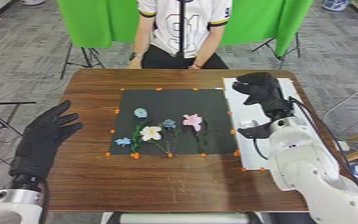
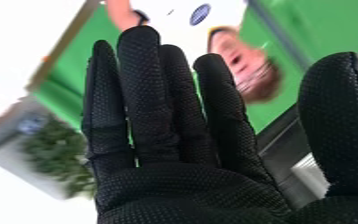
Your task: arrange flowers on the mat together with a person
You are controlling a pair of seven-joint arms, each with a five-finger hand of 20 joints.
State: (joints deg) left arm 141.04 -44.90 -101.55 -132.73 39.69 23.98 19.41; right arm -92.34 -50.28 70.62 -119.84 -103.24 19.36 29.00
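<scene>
Mat (image 1: 180, 98) lay on the brown surface (image 1: 167, 185), black, orange tabs (image 1: 159, 89) along its edges. Pink flower (image 1: 192, 122) sat right of mat center, white flower (image 1: 151, 133) left of center on its near half. Blue flowers: one (image 1: 141, 113) on the mat's left part, farther back; one (image 1: 169, 123) near mid-mat; one (image 1: 123, 142) at the near left corner. Left hand (image 1: 40, 137) was left of the mat, released, fingers extended. Right hand (image 1: 262, 92) was over the white sheet (image 1: 238, 107) beside the mat's right edge; wrist view had it released too, fingers straight, thumb apart.
</scene>
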